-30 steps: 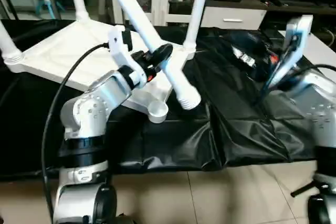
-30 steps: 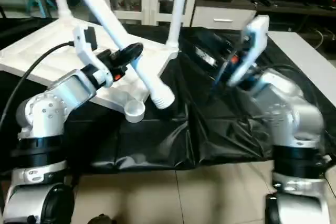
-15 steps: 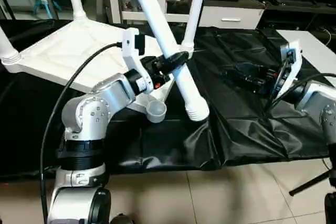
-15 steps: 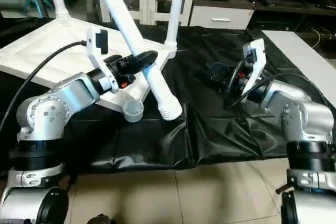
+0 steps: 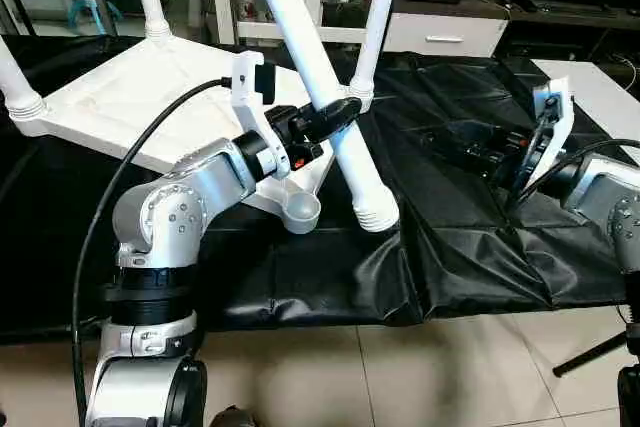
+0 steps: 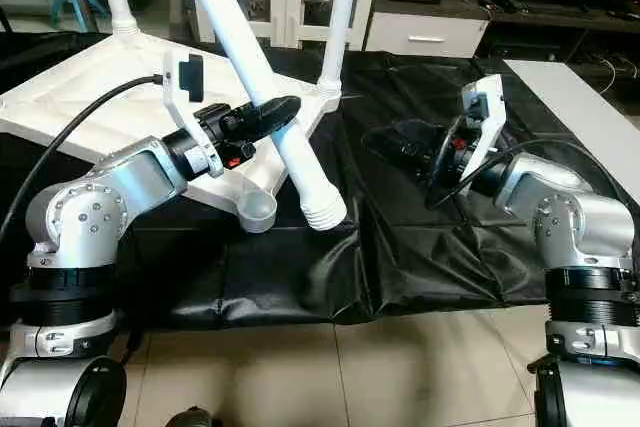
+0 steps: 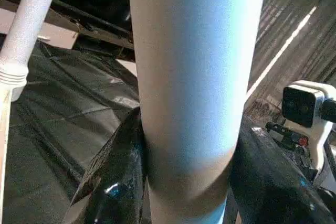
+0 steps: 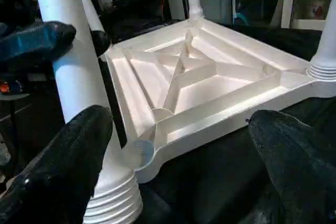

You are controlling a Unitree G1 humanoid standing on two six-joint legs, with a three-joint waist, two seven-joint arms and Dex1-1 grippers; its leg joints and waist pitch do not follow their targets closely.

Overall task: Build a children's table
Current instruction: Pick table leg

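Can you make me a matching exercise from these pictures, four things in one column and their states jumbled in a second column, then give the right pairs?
Things:
1. loose leg
2. empty corner socket
3. right gripper
4. upright leg at the right corner

States:
A. open, holding nothing, over the black cloth
B. already seated in the table top
C. clamped by the left gripper, slanting, threaded end low
D. round cup at the near corner, no leg in it

Pairs: 1-C, 2-D, 3-A, 4-B
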